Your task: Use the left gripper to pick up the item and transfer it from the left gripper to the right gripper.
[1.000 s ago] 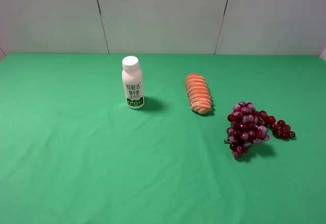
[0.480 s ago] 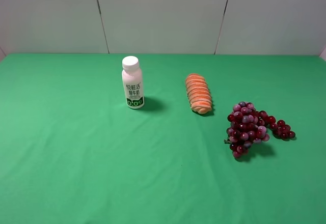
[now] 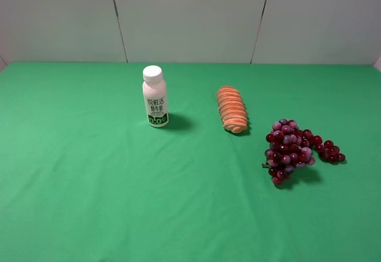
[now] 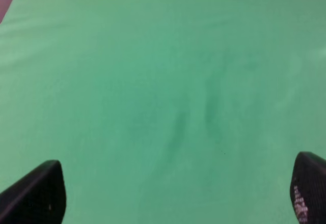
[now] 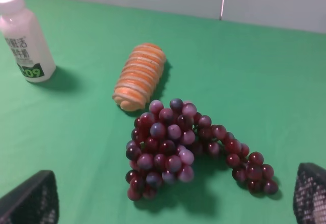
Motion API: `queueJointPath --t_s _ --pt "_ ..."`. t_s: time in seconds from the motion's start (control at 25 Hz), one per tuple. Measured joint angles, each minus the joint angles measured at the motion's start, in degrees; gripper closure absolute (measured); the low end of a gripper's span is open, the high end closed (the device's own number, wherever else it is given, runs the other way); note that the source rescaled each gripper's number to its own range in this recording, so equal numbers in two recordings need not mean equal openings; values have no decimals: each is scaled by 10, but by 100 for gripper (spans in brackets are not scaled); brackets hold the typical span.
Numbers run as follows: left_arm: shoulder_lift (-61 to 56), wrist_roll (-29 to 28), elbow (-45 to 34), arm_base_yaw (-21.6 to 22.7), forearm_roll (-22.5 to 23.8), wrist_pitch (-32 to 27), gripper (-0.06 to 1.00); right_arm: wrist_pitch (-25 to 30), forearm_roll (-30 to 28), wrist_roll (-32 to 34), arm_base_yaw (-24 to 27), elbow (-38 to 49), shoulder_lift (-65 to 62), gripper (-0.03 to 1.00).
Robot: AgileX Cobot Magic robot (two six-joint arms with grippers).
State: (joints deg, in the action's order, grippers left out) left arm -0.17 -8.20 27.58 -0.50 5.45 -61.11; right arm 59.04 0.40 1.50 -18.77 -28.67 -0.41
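Exterior high | white bottle [image 3: 155, 97] label: "0.09" | grapes [image 3: 296, 148] untouched

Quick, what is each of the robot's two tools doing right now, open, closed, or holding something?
Left tool: open, holding nothing, only green cloth beneath it.
Right tool: open, holding nothing, facing the grapes from a distance.
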Motion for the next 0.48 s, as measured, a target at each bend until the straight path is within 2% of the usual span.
queueJointPath --t_s 0.48 --pt "0 0 0 0 0 0 14 -6 1 2 6 0 0 -3"
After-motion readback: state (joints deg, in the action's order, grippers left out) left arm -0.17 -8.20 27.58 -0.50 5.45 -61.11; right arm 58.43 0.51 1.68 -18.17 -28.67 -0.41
